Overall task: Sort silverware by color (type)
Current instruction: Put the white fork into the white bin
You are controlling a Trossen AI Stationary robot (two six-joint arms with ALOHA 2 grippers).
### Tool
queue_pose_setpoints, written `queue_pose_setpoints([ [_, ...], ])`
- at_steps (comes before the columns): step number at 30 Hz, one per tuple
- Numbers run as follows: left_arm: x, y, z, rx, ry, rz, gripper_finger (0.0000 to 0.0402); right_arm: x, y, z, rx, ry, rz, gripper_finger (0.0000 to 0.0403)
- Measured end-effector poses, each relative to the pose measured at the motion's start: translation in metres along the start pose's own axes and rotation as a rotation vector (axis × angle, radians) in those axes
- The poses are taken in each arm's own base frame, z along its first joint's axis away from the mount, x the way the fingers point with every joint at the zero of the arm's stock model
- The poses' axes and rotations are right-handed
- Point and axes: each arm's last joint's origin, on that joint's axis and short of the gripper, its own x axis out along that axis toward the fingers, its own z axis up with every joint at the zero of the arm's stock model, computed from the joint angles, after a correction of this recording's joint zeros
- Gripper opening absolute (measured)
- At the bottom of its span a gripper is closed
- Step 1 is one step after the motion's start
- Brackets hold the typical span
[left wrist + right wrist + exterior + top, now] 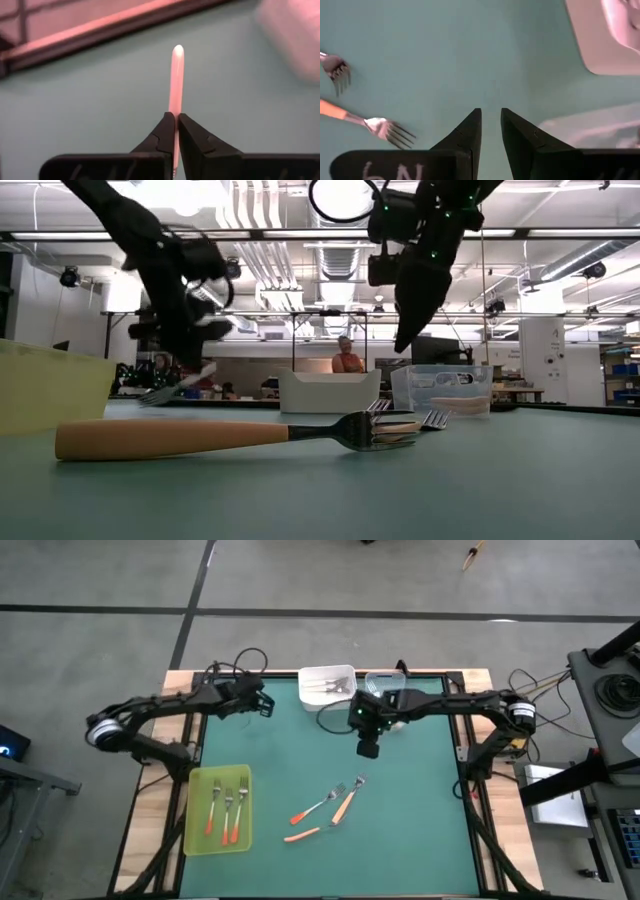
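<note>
Orange-handled fork (215, 436) lies nearest; left pincer (175, 126) grips white fork (176, 80); an "N" is readable on the right gripper.

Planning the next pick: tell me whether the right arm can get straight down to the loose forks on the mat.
Probably yes. The right hand hangs empty above the mat, and the loose forks lie in the open with nothing over them. The left hand is off at the far left, shut on a white-handled fork.
</note>
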Motion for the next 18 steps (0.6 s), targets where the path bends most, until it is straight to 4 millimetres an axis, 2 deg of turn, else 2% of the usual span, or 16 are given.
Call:
queue_pose_setpoints([
  [5, -0.036, -0.009, 0.003, 0.015, -0.141, -0.130, 0.0002, 0.013, 0.014, -0.006, 0.013, -0.119, 0.012, 0.0063],
  [7, -0.048, -0.012, 0.002, 0.030, -0.187, -0.174, 0.0002, 0.015, 0.019, -0.006, 0.012, -0.229, -0.001, 0.0063],
  [9, -0.060, -0.016, 0.001, 0.041, -0.239, -0.225, 0.0002, 0.012, 0.020, -0.003, 0.017, -0.378, -0.089, 0.0063],
  [14, -0.085, -0.029, 0.001, 0.070, -0.373, -0.366, 0.0002, -0.023, 0.007, 0.002, 0.214, -0.670, -0.633, 0.0063],
  [16, -0.094, -0.036, 0.001, 0.086, -0.432, -0.425, 0.0001, -0.037, 0.003, 0.002, 0.212, -0.721, -0.710, 0.0063],
  [18, -0.102, -0.044, 0.002, 0.112, -0.482, -0.496, 0.0001, -0.047, 0.004, 0.003, 0.187, -0.767, -0.648, 0.0063],
])
